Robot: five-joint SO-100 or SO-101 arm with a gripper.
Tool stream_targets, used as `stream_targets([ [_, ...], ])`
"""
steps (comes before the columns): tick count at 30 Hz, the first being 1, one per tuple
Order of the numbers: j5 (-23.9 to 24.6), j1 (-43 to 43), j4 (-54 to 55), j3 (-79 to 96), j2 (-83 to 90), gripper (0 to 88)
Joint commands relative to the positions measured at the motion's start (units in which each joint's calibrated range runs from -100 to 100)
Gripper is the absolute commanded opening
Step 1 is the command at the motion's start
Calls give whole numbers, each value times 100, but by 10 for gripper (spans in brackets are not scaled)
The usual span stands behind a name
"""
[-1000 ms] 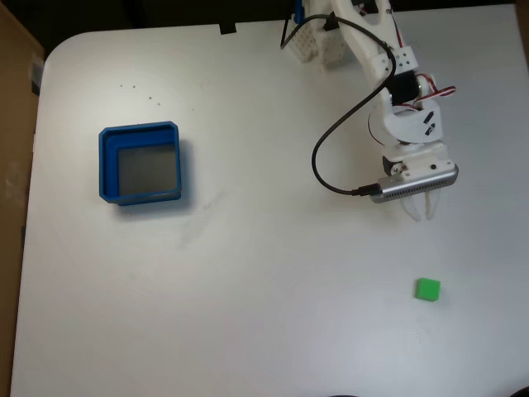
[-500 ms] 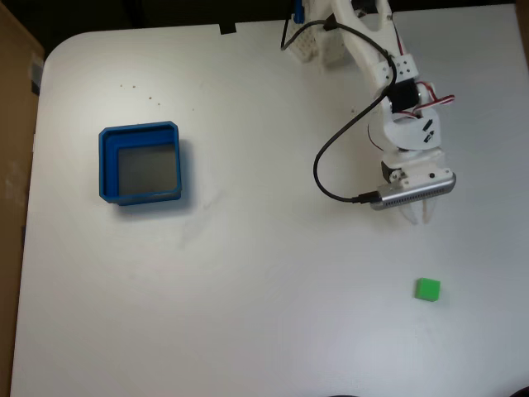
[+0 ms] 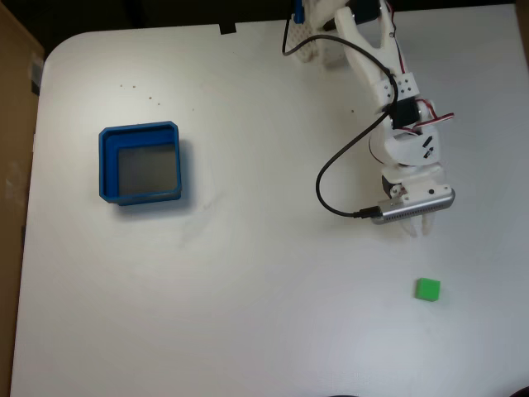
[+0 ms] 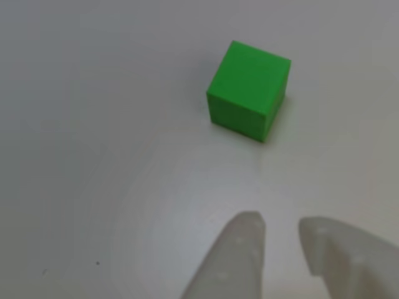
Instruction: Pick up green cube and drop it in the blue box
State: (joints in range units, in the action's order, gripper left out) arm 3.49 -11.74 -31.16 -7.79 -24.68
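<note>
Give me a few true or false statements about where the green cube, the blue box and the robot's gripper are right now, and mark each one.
1. The green cube lies on the white table, outside the blue box. True.
2. The gripper holds the cube between its jaws. False: the jaws are empty and the cube lies apart from them.
3. The blue box has nothing in it. True.
4. In the fixed view, the cube sits left of the blue box. False: it sits far to the right and lower.
5. In the other view, the cube lies beyond the fingertips. True.
</note>
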Motion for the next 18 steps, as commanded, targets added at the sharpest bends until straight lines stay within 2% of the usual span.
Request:
stream_targets([
  [1, -20, 46, 697, -386, -19, 10],
  [6, -24, 39, 1530, -359, -286, 10],
  [18, -24, 46, 2617, -332, -537, 10],
])
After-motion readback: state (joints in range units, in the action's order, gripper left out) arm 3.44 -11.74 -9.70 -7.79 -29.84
